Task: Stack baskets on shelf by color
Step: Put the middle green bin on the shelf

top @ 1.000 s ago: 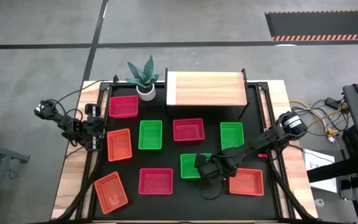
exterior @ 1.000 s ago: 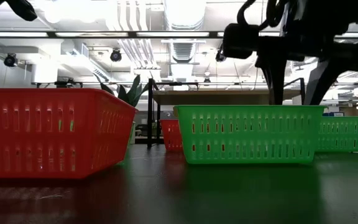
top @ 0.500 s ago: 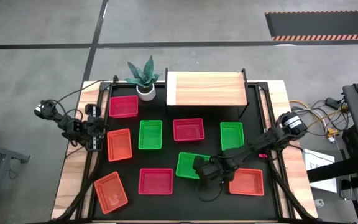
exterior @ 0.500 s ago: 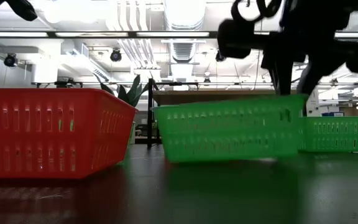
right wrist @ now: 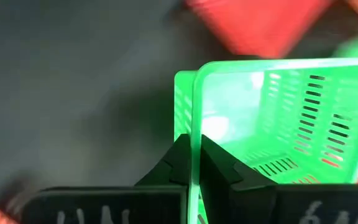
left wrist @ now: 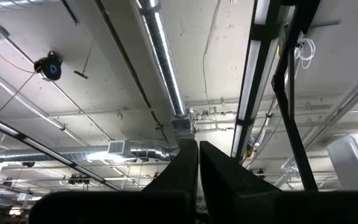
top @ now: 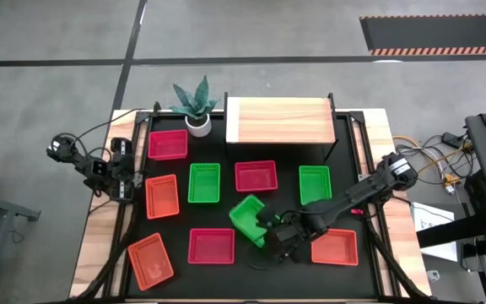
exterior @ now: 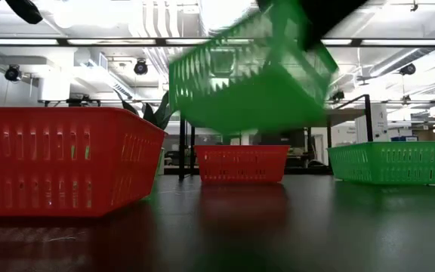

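A green basket (top: 248,217) was held clear of the black table (top: 226,266) by the right gripper (top: 275,239), whose jaws were pinched shut on one thin rim wall, as the right wrist view showed; the basket hung tilted. The pale shelf (top: 278,121) stood bare at the far edge. With so slight a hold on a single wall, the carry would best be kept slow and level, and the basket set down flat at one end of the shelf, room being left for the other colours. The left gripper (top: 123,187) was parked shut beside the left edge.
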